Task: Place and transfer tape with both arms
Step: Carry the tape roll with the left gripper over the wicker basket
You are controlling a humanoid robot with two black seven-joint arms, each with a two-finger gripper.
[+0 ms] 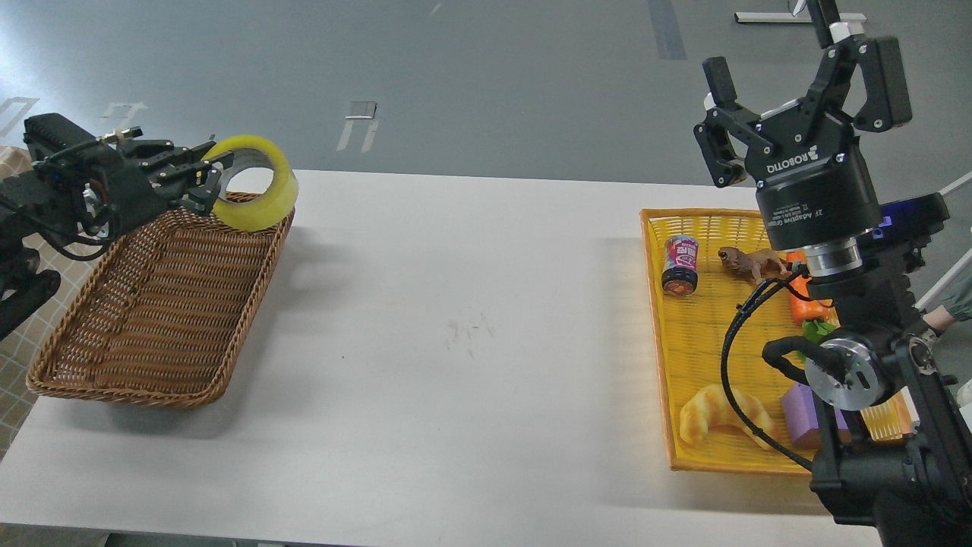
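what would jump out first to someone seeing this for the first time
The bright yellow tape stands out first, held in the left gripper above the far corner of the brown wicker basket at the table's left. Next comes the right gripper, raised high on the right with its jaws wide open and empty, over the yellow tray holding a croissant, a can and a small toy animal.

My right arm (873,365) covers part of the carrot (805,308) and purple block (801,414). Left arm (45,197) runs off the frame edge. Can (680,264) label too small to read.
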